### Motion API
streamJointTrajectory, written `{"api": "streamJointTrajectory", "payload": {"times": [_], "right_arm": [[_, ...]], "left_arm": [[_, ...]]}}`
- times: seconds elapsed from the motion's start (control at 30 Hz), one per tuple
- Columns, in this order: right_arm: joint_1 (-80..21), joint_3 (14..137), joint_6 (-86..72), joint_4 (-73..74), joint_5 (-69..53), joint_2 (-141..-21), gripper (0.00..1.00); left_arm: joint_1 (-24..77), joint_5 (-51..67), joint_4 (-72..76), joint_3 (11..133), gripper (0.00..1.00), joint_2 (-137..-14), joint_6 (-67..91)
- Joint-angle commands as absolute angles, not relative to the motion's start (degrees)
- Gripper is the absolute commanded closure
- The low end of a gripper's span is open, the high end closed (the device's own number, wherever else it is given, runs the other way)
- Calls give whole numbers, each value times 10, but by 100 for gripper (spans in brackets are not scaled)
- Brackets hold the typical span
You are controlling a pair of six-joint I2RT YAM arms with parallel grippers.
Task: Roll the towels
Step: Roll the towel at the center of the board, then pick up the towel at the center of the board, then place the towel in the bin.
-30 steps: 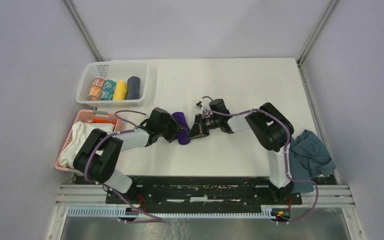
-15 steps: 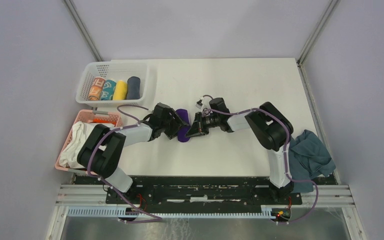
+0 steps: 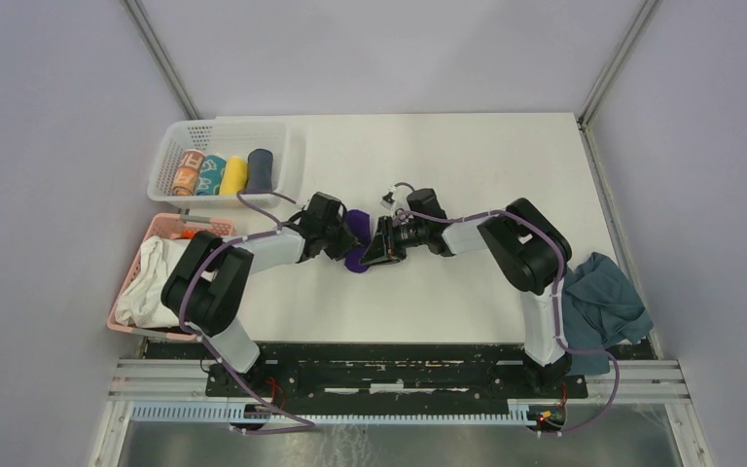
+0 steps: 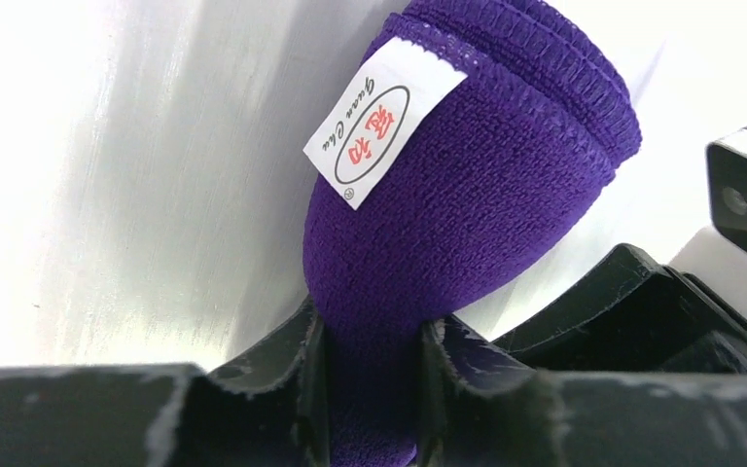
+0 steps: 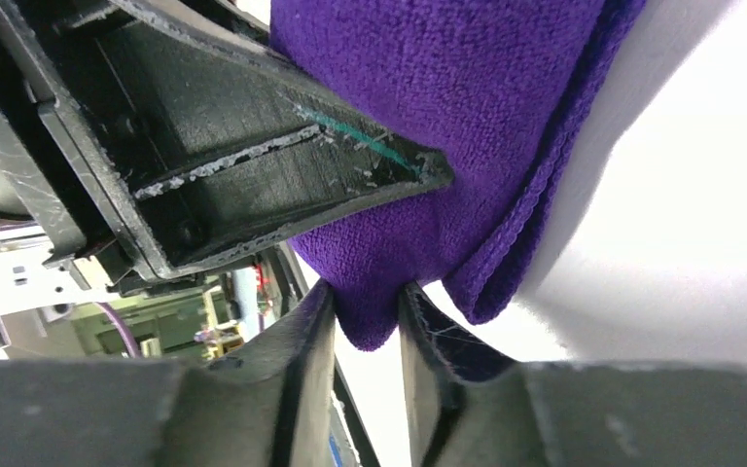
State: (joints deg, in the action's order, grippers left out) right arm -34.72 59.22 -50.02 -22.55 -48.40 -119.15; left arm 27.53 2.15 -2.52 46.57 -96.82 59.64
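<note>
centrally, left gripper pinches and right gripper lets go of the purple towel, crowding each other; grey towel lies apart.

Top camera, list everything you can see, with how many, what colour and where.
purple towel: one, deep purple, rolled, mid-table between the two grippers
grey towel: one, slate grey, crumpled at the table's right near edge
white basket: one, white, far left of the table
rolls: four, patterned, teal, yellow, dark blue, side by side in the white basket
pink basket: one, pink, left edge, nearer than the white basket
white cloth: one bundle, white, in the pink basket
orange item: one, orange, in the pink basket, mostly hidden
table: one, white
left gripper: black, pinching the purple towel
right gripper: black, letting go of the purple towel's other end
</note>
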Motion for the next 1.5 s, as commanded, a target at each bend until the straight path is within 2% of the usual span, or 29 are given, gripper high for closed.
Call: {"api": "streamJointTrajectory", "payload": {"times": [0.0,0.17,0.4,0.77,1.13,1.47], "right_arm": [[-370,607,-402,-99,-496,-1133,61],[-369,615,-269,86,-400,-1048,39],[-363,595,-181,207,-279,-939,24],[-363,569,-139,241,-235,-878,20],[-363,568,-124,246,-234,-873,20],[-363,568,-119,249,-232,-881,20]], "left_arm": [[278,-112,-157,468,77,-1018,518],[270,-148,-227,535,87,-1009,456],[220,-121,-282,640,93,-971,363],[77,67,-366,875,93,-986,241],[-60,310,-393,1018,92,-1113,217],[-109,296,-469,1096,91,-1225,201]]}}
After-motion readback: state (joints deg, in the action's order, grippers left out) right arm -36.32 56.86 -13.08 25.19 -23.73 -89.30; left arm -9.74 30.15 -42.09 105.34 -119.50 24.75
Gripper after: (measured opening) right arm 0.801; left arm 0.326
